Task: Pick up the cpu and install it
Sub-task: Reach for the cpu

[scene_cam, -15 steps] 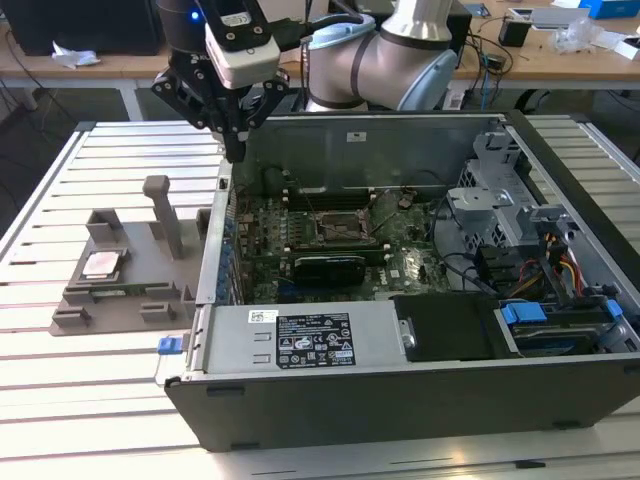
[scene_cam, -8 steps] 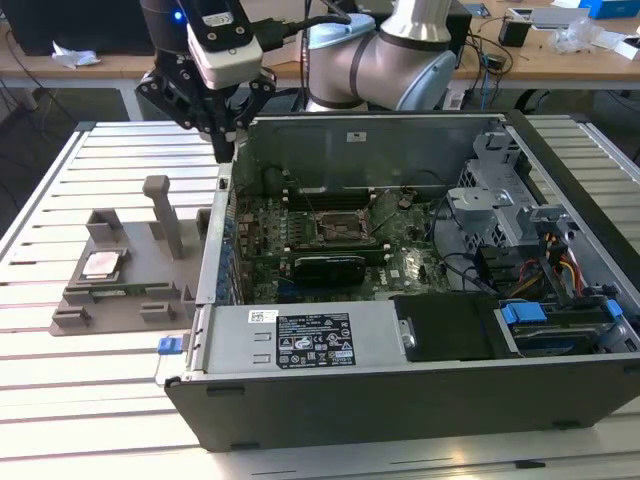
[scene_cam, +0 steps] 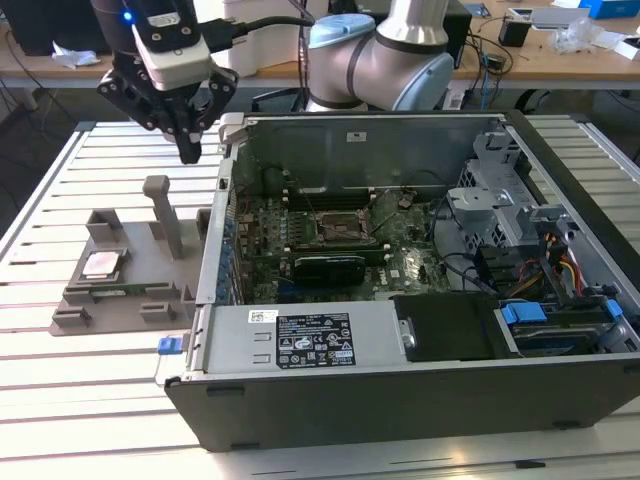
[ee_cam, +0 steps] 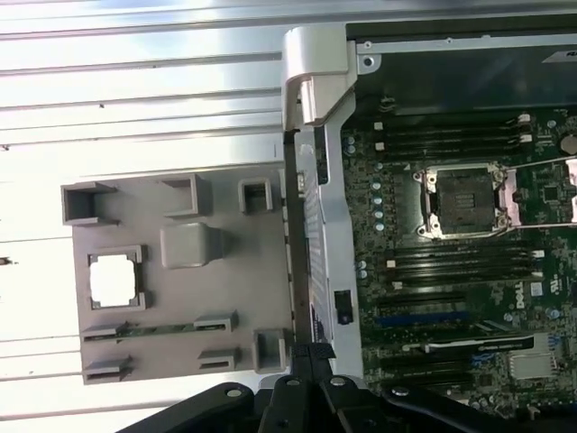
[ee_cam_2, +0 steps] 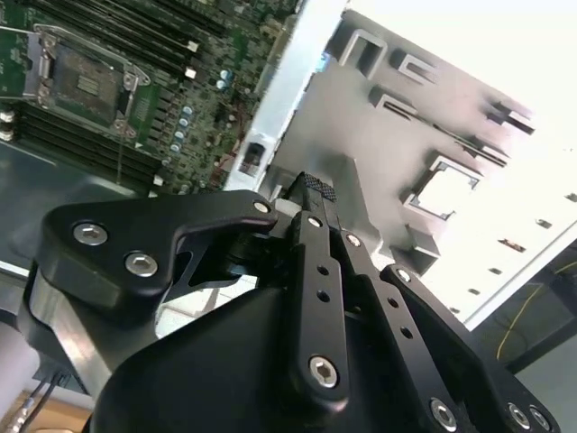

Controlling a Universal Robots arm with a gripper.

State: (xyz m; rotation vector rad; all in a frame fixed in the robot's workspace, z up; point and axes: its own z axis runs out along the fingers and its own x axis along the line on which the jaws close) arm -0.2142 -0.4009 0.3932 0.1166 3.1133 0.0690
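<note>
Gripper point(scene_cam: 190, 152) hangs in the air above the slatted table point(scene_cam: 60, 380), over the gap between the grey fixture point(scene_cam: 145, 255) and the wall of the open computer case point(scene_cam: 400, 385) on the exterior view's left. Fingers pressed together to a single point, nothing between them. Second wrist view agrees: the black fingers run side by side to a closed gripper tip point(ee_cam_2: 317, 188)

Cpu point(scene_cam: 103, 264) lies flat in a square pocket of the fixture, silvery top up. In the exterior view it sits at about 7 o'clock from the gripper tip, well apart and lower, with the fixture's upright post point(scene_cam: 165, 215) standing between the two. Gripper not touching it. In the first wrist view the cpu point(ee_cam: 115, 280) shows as a pale square in its pocket, while the gripper tip point(ee_cam: 308, 354) is over by the case wall

Socket point(scene_cam: 345, 228), dark centre, on the motherboard point(scene_cam: 400, 265) inside the case: about 4 o'clock from the gripper in the exterior view, well apart
</note>
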